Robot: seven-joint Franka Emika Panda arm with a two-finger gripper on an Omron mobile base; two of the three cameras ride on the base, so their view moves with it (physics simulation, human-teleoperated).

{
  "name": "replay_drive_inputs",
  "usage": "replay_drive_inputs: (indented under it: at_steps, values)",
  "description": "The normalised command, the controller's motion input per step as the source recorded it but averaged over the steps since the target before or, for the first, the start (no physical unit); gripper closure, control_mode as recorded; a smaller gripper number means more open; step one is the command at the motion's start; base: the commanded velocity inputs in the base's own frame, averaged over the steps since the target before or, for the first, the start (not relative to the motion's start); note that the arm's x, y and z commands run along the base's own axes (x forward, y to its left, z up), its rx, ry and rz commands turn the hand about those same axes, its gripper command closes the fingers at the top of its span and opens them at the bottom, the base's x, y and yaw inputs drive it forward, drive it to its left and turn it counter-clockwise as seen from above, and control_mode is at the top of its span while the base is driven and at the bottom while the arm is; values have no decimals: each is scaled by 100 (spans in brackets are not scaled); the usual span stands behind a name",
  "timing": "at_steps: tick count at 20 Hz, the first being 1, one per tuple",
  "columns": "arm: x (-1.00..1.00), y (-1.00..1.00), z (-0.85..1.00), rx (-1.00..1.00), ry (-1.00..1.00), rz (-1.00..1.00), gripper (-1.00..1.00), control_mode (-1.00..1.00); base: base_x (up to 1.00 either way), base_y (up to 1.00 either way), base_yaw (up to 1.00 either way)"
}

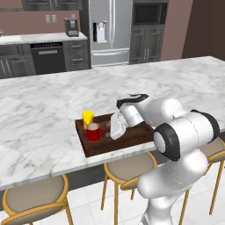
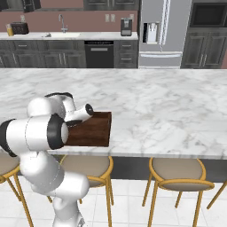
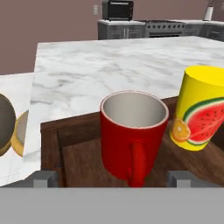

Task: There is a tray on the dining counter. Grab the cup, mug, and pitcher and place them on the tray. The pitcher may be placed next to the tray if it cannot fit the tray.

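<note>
hand view: the red mug [image 3: 133, 140] stands upright at frame centre on the floor of the dark wooden tray [image 3: 72, 159], handle turned toward the camera. the two finger tips rise at lower left and lower right, wide apart on either side of it and touching nothing, so the jaws are released and the mug rests on its own, seemingly just set down. the yellow cup [image 3: 199, 109] stands just beside it at the right edge, also on the tray; no pitcher shows here. the mug is glossy and cylindrical with a pale interior; the cup is tapered, handleless, printed with watermelon and orange slices; the tray is brown-grained with low raised sides. left base view: the tray lies at centre frame near the front edge of the white, grey-veined marble bench [image 1: 52, 101], above round cushioned stools [image 1: 35, 197], with the gripper [image 1: 115, 128] low over its middle, beside the mug.
</note>
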Motion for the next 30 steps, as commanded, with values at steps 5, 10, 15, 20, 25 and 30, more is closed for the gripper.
replay_drive_inputs:
  at_steps: [5, 10, 15, 20, 25, 30]
  values:
    - [-67, -23, 35, 0, 0, -1, -100, -100, 0, 0, 0]
    - [-93, -4, 93, 0, 0, 0, -100, -100, 0, 0, 0]
    - [-75, 0, 100, 0, 0, -2, -100, -100, 0, 0, 0]
    - [-68, 0, 100, -2, 5, -15, -100, -100, 0, 0, 0]
    - [-61, -5, 77, -7, 13, -29, -100, -100, 0, 0, 0]
    - [-51, -18, 50, -10, 19, -34, -100, -100, 0, 0, 0]
